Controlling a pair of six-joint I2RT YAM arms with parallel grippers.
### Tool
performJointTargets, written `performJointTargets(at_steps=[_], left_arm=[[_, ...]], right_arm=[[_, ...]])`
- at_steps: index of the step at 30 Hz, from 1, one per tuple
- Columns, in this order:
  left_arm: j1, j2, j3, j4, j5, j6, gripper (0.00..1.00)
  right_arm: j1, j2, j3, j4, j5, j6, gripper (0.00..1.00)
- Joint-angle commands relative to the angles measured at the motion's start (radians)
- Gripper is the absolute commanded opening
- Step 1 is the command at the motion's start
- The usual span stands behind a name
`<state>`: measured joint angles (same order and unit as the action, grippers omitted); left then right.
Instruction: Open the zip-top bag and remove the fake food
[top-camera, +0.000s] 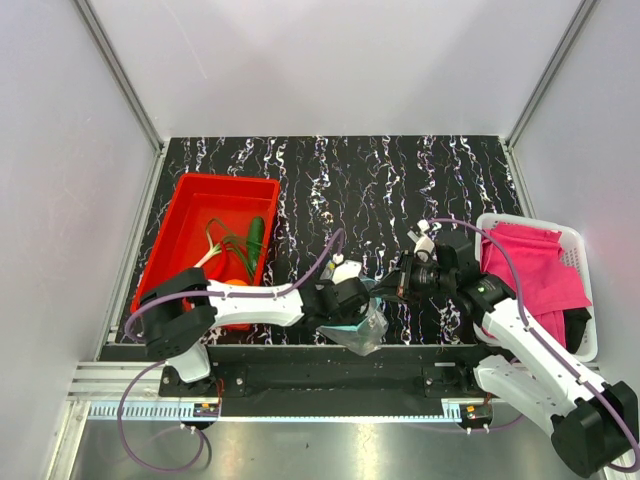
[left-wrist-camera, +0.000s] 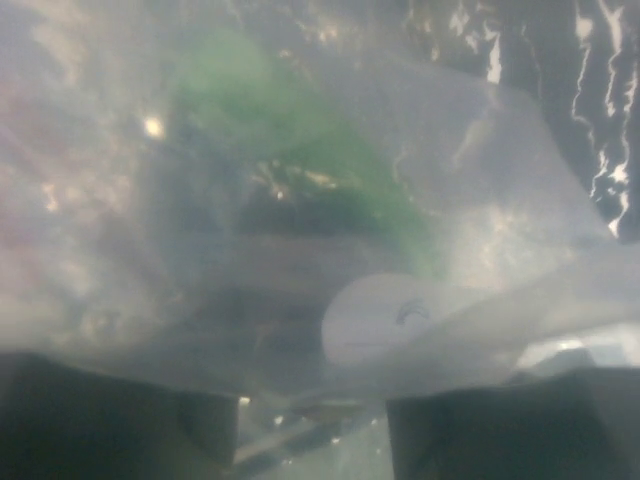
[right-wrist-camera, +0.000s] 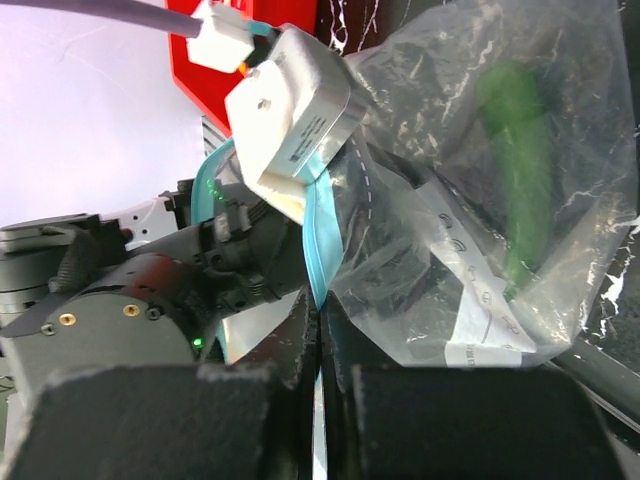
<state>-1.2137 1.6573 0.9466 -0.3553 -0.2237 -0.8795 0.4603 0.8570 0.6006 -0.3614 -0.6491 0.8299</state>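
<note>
We see clear crinkly zip-top bag (top-camera: 362, 328) at bench (top-camera: 400, 180) near edge, green plastic toy veg (right-wrist-camera: 520, 170) inside; R jaws pinched on its teal strip (right-wrist-camera: 318, 250), L jaws part-open against film.

Both arms same build. Left arm (top-camera: 240, 300) and right arm (top-camera: 525, 345): white link shells, black joint housings, rounded black bases (top-camera: 590, 430) at 5 and 7 o'clock of the top view. A purple cable (top-camera: 318, 264) runs along each. Small orange-tagged board (top-camera: 207, 408) below each base. Left wrist camera box (right-wrist-camera: 295, 110): white, rounded corners, small printed label, white plug (right-wrist-camera: 215, 35) with an orange bit at its 11 o'clock. Left wrist housing (right-wrist-camera: 110, 300): dark grey, brass screws (right-wrist-camera: 66, 319), green LED (right-wrist-camera: 198, 343). Right fingers (right-wrist-camera: 250, 420) and left fingers (left-wrist-camera: 100, 420): matte black, grainy blocks.
</note>
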Motion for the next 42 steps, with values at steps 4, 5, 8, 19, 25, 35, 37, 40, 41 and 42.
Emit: performJointTargets(at_steps=[4,5,8,19,25,35,37,40,41,42], left_arm=[[-0.001,-0.172,0.099,-0.043,-0.054,0.076,0.23],[-0.001,-0.189,0.104,-0.042,-0.057,0.082,0.19],[-0.001,-0.264,0.113,-0.042,-0.066,0.109,0.12],[-0.003,-0.557,-0.060,0.232,0.041,0.238,0.04],[0.000,-0.824,-0.178,0.326,-0.188,0.203,0.00],[0.380,-0.962,-0.146,-0.351,-0.428,-0.045,0.15],[0.469,-0.972,-0.186,-0.378,-0.404,-0.035,0.17],[0.650,-0.950,-0.241,-0.372,-0.316,0.031,0.18],[0.734,-0.930,-0.255,-0.346,-0.259,0.065,0.24],[0.770,-0.921,-0.267,-0.332,-0.234,0.077,0.32]], right_arm=[[0.006,-0.027,0.039,-0.077,0.086,-0.084,0.00],[0.006,-0.036,0.047,-0.088,0.107,-0.104,0.00],[0.006,-0.050,0.082,-0.145,0.170,-0.159,0.00],[0.006,-0.056,0.137,-0.238,0.313,-0.259,0.00],[0.006,-0.053,0.160,-0.248,0.330,-0.268,0.00],[0.006,-0.049,0.212,-0.280,0.345,-0.279,0.00],[0.006,-0.053,0.214,-0.283,0.344,-0.278,0.00],[0.006,-0.055,0.212,-0.286,0.339,-0.276,0.00],[0.006,-0.055,0.212,-0.290,0.338,-0.275,0.00],[0.006,-0.056,0.211,-0.290,0.335,-0.275,0.00]])
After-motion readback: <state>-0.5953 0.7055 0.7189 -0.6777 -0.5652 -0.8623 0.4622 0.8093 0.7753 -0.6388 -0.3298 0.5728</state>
